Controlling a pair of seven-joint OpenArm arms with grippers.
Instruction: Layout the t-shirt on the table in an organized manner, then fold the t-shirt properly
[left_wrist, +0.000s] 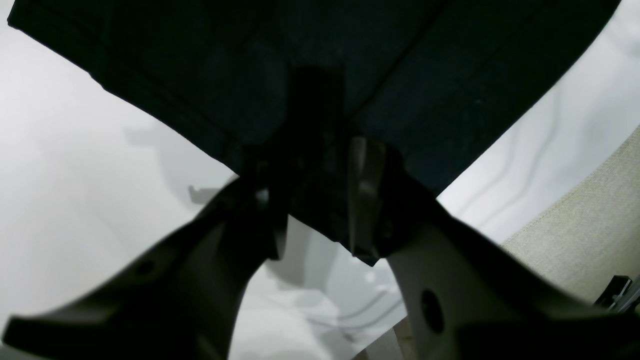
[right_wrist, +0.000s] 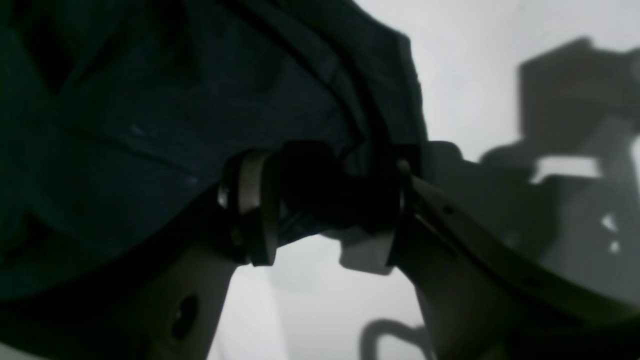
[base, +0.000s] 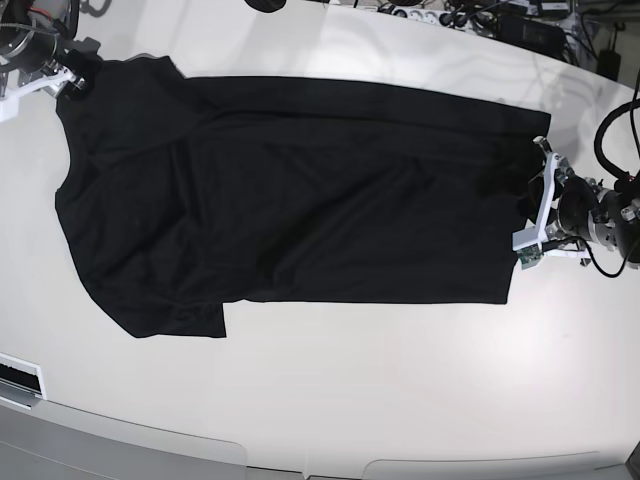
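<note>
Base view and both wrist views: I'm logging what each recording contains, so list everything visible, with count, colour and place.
t-shirt: one, black, spread across the table, its length running left to right in the base view, a sleeve at lower left.
table: one, glossy white, under the shirt and extending past it on all sides.
cables and gear: several, dark, along the far table edge; too small to identify.
woven surface: one, beige, beyond the table edge in the left wrist view.
left gripper: one, white and black, at the shirt's right end in the base view, part open over the fabric edge.
right gripper: one, white and black, at the shirt's upper left corner, part open over bunched fabric.
</note>
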